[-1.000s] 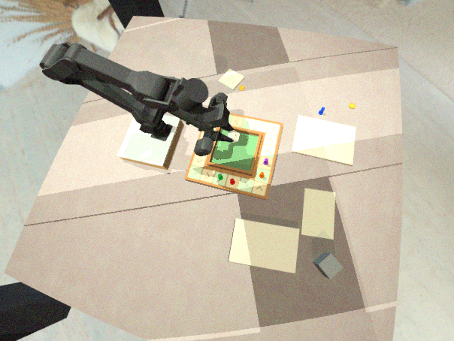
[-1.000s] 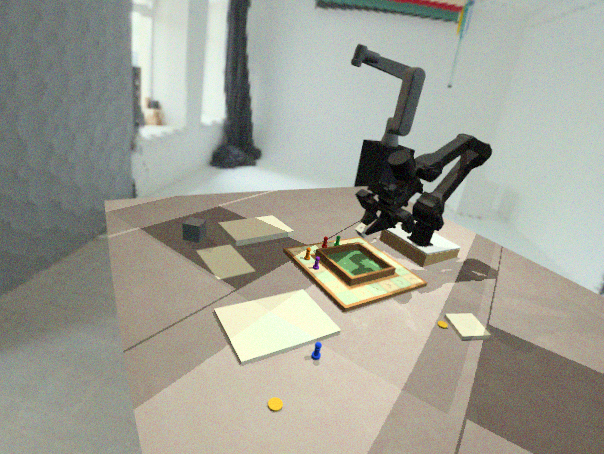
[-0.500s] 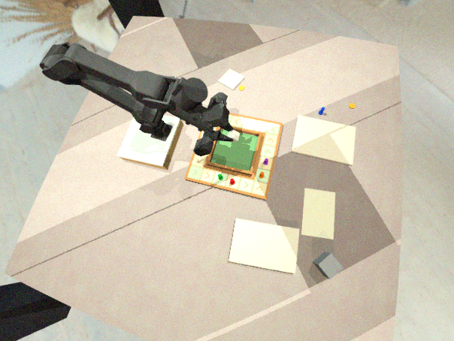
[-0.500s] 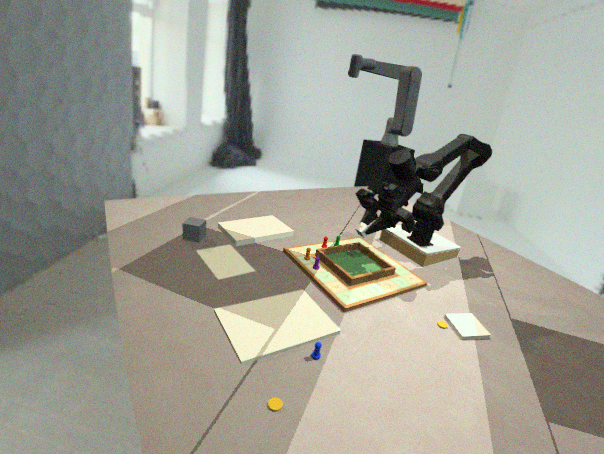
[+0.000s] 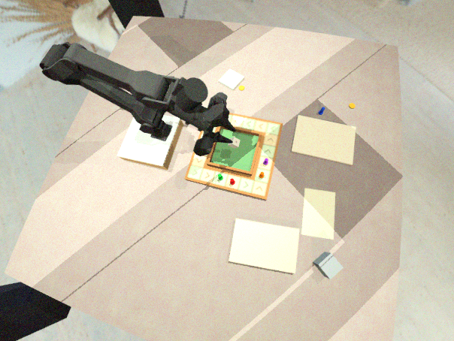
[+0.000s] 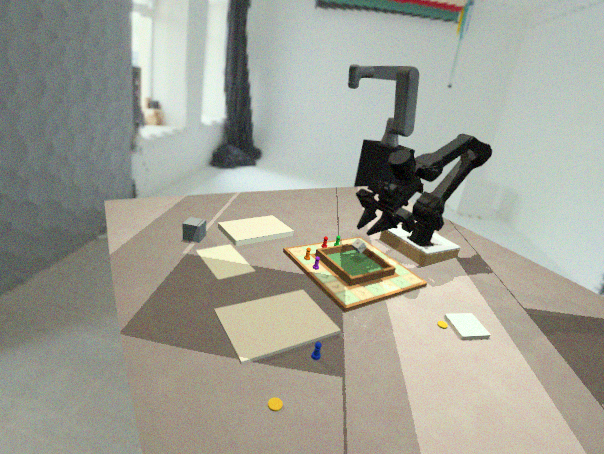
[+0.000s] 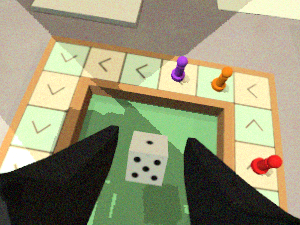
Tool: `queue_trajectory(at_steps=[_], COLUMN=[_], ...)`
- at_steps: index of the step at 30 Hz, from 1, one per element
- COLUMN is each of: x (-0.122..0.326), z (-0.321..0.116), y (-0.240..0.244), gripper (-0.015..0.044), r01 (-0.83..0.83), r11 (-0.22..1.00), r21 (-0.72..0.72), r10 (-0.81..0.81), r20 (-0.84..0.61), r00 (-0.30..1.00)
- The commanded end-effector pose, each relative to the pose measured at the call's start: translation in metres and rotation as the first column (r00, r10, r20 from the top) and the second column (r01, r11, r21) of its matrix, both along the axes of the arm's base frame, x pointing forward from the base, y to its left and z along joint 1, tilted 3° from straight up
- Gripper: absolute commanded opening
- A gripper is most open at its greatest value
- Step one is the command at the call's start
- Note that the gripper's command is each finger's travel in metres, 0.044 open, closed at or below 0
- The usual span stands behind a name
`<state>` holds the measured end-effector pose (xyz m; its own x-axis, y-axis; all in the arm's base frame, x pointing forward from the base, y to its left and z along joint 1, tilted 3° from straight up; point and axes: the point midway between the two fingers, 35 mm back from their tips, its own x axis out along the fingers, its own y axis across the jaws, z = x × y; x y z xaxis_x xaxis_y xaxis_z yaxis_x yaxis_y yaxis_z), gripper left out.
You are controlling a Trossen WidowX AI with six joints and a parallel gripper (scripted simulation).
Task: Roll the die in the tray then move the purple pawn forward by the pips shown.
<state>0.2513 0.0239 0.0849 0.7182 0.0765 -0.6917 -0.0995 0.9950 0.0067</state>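
Observation:
The white die (image 5: pixel 235 142) (image 6: pixel 359 245) (image 7: pixel 146 158) is between my fingers with a gap on each side, seemingly in the air over the green tray floor. One pip shows on one face and five on another. My gripper (image 5: pixel 233 136) (image 6: pixel 364 230) (image 7: pixel 152 139) is open and touches nothing visible. The tray (image 5: pixel 230 170) (image 7: pixel 165 97) sits mid-board. The purple pawn (image 5: pixel 266 161) (image 6: pixel 316 263) (image 7: pixel 179 69) stands on a cream square, beside the orange pawn (image 5: pixel 261 175) (image 6: pixel 308 254) (image 7: pixel 222 80). In the wrist view, the arrows past purple point left.
A red pawn (image 5: pixel 232 182) (image 6: pixel 325 242) (image 7: pixel 267 164) and a green pawn (image 5: pixel 220 177) (image 6: pixel 338 241) stand on the board's track. A blue pawn (image 5: pixel 322 110) (image 6: pixel 317 351), yellow discs, pale slabs and a grey cube (image 5: pixel 328 265) (image 6: pixel 194 229) lie off the board.

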Motion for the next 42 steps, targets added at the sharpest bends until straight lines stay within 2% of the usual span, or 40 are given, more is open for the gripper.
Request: queue_trajectory(at_steps=[1, 3, 7, 10, 15, 25, 29, 30, 31, 33, 40, 42], x=[0.002, 0.002, 0.002, 0.003, 0.011, 0.024, 0.025, 0.023, 0.023, 0.03, 0.105, 0.124], z=[0.02, 0.038, 0.04, 0.039, 0.029, 0.006, 0.002, 0.006, 0.006, 0.006, -0.009, -0.018], y=[0.0, 0.0, 0.0, 0.0, 0.001, 0.002, 0.002, 0.002, 0.002, 0.002, -0.001, -0.005], gripper=[0.0289, 0.0341, 0.044, 0.044, 0.044, 0.044, 0.044, 0.044, 0.044, 0.0387, 0.0204, 0.02], r01=[0.002, 0.004, 0.004, 0.004, -0.001, -0.027, -0.032, -0.025, -0.025, -0.025, -0.027, -0.028], r11=[1.0, 1.0, 1.0, 1.0, 1.0, 0.997, 0.997, 0.998, 0.998, 0.998, 0.997, 0.997], r21=[0.001, 0.001, 0.001, -0.003, -0.027, -0.067, -0.071, -0.06, -0.06, -0.061, -0.07, -0.072], r10=[-0.002, -0.004, -0.004, -0.004, -0.007, -0.026, -0.03, -0.022, -0.022, -0.023, -0.03, -0.032], r20=[0.008, 0.011, 0.011, -0.024, -0.27, -0.683, -0.727, -0.67, -0.67, -0.673, -0.71, -0.72], r00=[1.0, 1.0, 1.0, 1.0, 0.963, 0.73, 0.686, 0.742, 0.742, 0.739, 0.703, 0.694])
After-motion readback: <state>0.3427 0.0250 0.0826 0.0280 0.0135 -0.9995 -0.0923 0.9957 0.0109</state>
